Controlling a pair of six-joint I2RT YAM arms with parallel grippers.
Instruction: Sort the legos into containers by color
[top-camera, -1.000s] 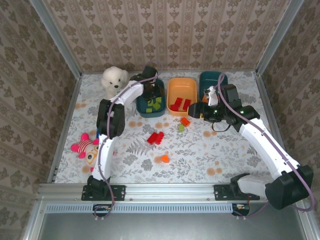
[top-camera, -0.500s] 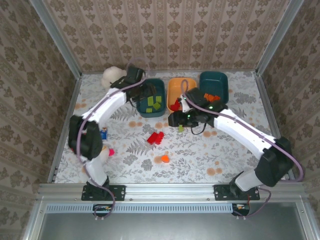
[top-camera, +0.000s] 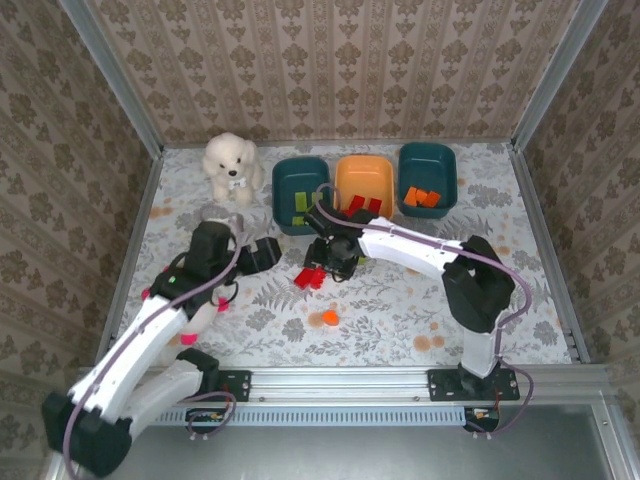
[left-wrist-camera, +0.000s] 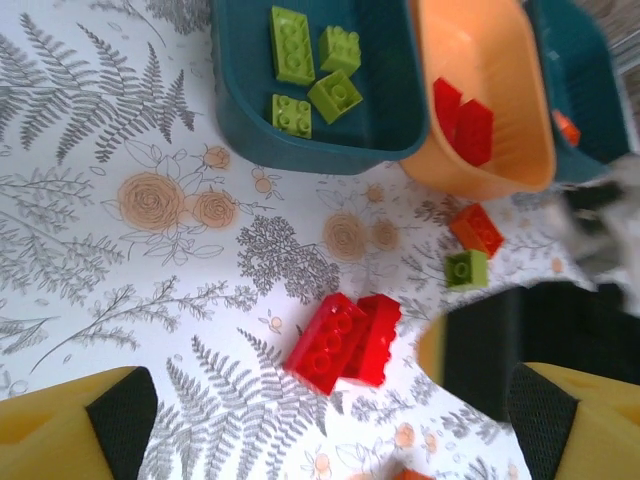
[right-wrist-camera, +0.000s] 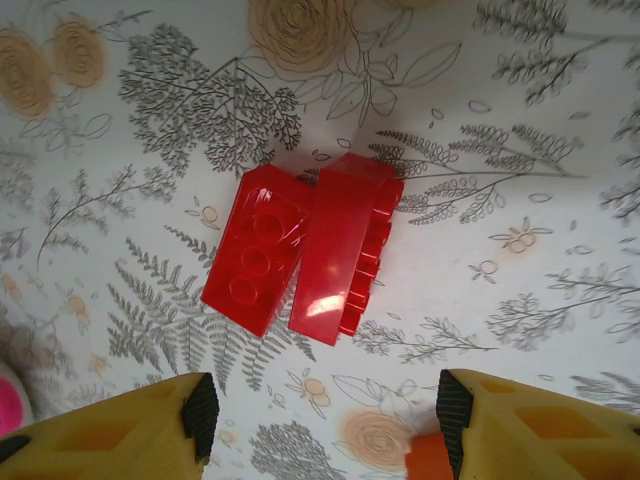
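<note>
White arms (top-camera: 405, 242), black joints (top-camera: 478, 290), purple cables (top-camera: 517, 295)

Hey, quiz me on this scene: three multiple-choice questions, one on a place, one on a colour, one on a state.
1. The two touching red bricks lie: A on the table; B inside a bin; C held in the air.
2. The rightmost teal bin holds bricks coloured: A lime; B orange; C red.
3. The right tool is: A shut on a brick; B shut and empty; C open.
Answers: 1 A, the floral table surrounds them; 2 B, orange pieces lie inside; 3 C, its fingers stand apart above the red bricks.
</note>
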